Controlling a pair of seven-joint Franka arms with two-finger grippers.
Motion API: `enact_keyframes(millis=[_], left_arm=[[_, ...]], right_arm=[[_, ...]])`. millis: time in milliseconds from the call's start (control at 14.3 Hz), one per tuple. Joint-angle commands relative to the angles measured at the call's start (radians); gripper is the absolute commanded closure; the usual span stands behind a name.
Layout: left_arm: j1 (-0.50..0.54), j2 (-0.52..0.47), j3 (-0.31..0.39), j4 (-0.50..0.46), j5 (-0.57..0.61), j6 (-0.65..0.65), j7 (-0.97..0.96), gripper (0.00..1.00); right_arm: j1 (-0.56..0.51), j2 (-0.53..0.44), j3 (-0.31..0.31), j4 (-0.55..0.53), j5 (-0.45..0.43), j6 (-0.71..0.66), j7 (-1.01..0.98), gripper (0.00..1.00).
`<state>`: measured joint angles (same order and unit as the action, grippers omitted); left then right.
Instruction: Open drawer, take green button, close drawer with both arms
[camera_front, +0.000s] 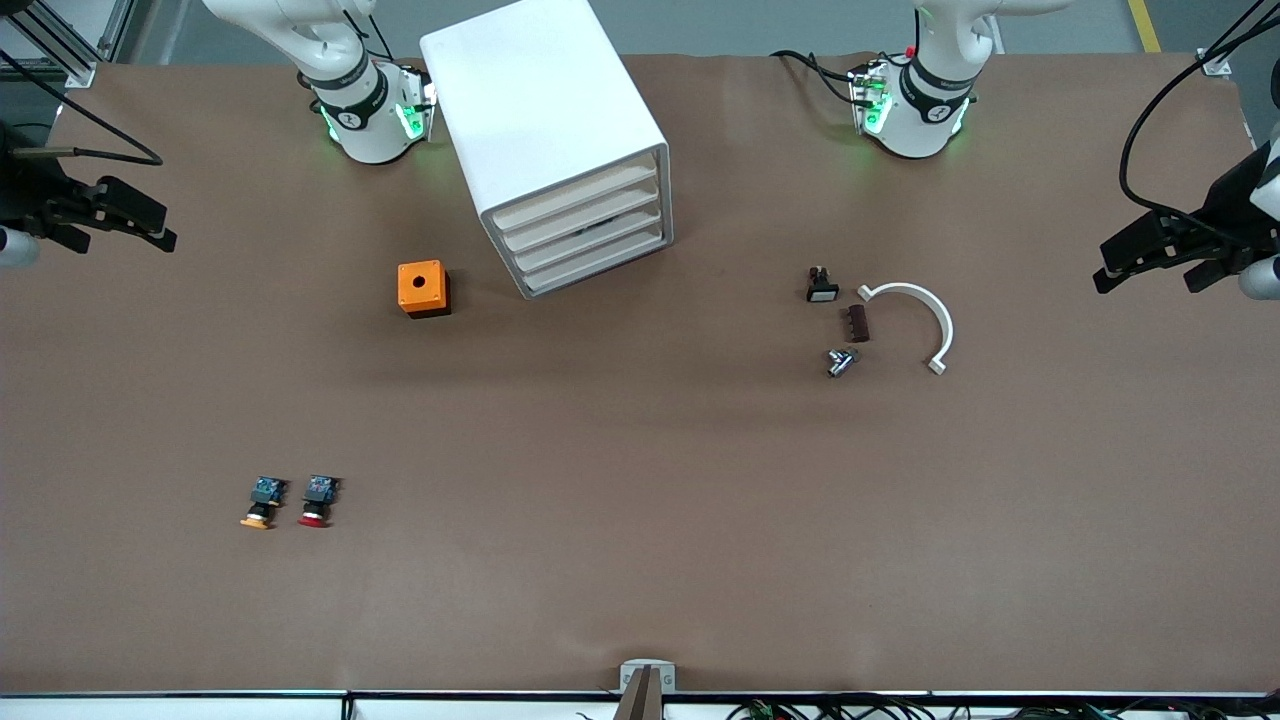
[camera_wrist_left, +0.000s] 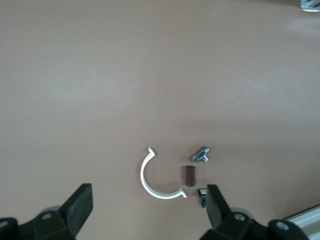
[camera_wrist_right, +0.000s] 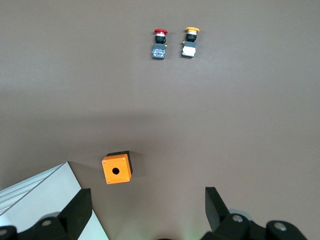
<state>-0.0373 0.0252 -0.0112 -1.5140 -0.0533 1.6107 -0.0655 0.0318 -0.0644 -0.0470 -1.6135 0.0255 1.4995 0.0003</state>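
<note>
Nearest the front camera: a red-capped pushbutton (camera_front: 317, 497) and an orange-capped pushbutton (camera_front: 262, 499), side by side toward the right arm's end of the table. Not the wanted ones.

Farther up, mid-table: an orange box (camera_front: 423, 288) with a hole on top, just beside the white cabinet (camera_front: 552, 128). Toward the left arm's end, a white half-ring clamp (camera_front: 917, 318), a small brown block (camera_front: 857, 323), a metal fitting (camera_front: 840, 361) and a black switch part (camera_front: 821, 285), close together.

Cabinet turned at an angle, its four drawers facing the front camera and slightly toward the left arm's end, long edges running across. All four shut, or nearly; something dark glimpsed between the middle ones. Drawer (camera_front: 590, 228) to be opened not yet pulled. Green-capped button not visible anywhere; presumably inside.

Right gripper (camera_front: 128, 222) over the table's edge at its own end, fingers spread wide, empty. Left gripper (camera_front: 1158, 255) likewise at its end, wide apart, empty. Both well apart from the cabinet; right arm's base closer to it, drawer fronts angled more toward the left arm.
</note>
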Motion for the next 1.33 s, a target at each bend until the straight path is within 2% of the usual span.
enact_keyframes(millis=[0, 350, 630, 909, 1259], left_arm=[[0.001, -0.002, -0.003, 0.005, 0.024, -0.012, -0.014, 0.0], [0.014, 0.016, 0.011, 0.001, 0.021, -0.012, -0.014, 0.0], [0.086, 0.061, 0.022, 0.0, 0.004, -0.011, 0.001, 0.0], [0.097, 0.175, 0.022, 0.001, -0.01, -0.005, -0.016, 0.0], [0.053, 0.326, 0.011, -0.002, 0.0, -0.002, -0.033, 0.0]], right_arm=[[-0.007, -0.009, 0.003, -0.003, 0.007, -0.01, -0.009, 0.0], [-0.007, -0.009, 0.001, -0.003, 0.005, -0.012, -0.009, 0.0], [-0.018, -0.014, 0.001, 0.0, -0.007, -0.03, -0.009, 0.0], [-0.024, -0.015, -0.004, 0.0, -0.01, -0.056, -0.016, 0.0], [-0.046, -0.012, 0.003, 0.01, -0.007, -0.044, -0.02, 0.0]])
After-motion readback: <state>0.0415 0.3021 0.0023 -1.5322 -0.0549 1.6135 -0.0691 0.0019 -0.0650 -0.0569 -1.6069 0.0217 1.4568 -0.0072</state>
